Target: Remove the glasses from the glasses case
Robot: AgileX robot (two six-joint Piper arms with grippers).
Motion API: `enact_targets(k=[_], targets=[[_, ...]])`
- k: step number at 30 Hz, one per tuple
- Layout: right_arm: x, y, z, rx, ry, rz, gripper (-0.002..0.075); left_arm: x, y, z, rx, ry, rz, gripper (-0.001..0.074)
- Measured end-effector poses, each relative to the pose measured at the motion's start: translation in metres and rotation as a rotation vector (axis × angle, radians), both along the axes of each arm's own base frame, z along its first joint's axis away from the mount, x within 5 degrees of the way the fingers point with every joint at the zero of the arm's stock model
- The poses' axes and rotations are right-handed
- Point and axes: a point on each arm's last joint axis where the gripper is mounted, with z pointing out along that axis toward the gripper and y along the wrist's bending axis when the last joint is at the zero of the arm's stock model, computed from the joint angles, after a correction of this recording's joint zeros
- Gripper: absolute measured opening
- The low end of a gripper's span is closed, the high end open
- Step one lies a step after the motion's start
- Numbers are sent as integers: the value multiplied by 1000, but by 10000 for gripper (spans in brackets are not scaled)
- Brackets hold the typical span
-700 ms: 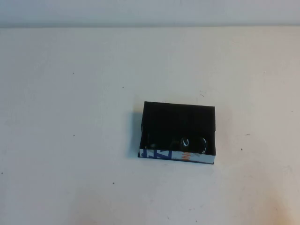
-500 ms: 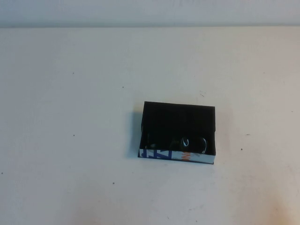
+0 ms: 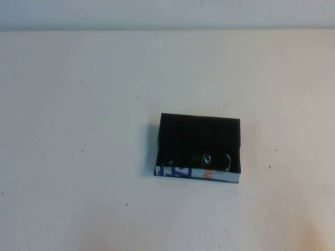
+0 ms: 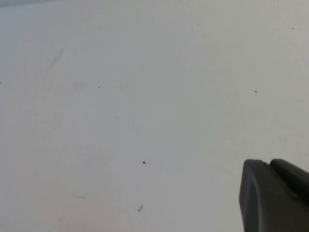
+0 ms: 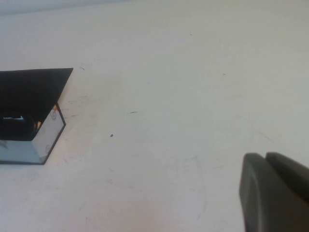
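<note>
Glasses (image 3: 209, 159) inside glasses case (image 3: 199, 137), mid-worktop (image 3: 78, 130) | I see open room all round | left gripper (image 4: 273, 193), right gripper (image 5: 273, 191) off-case; jaws unreadable

The glasses case (image 3: 198, 149) lies on the table (image 3: 78, 130), just toward four o'clock of its centre. The glasses (image 3: 212, 160) lie inside, along the case's six o'clock wall. Neither gripper appears overhead.
</note>
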Motion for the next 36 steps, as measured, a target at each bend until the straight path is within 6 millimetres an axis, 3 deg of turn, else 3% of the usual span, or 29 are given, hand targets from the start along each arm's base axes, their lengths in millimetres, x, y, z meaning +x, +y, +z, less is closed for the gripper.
enact_targets(k=[11,16,24,36], targets=[[0,1,0,47,4,3,-18,0,0,0,0,0,0,-5],[-1,8,2,298,16,20,-18,0,0,0,0,0,0,-5],[-1,20,13,918,32,53,-18,0,0,0,0,0,0,-5],[0,14,19,1009,-39,7,-18,0,0,0,0,0,0,-5]])
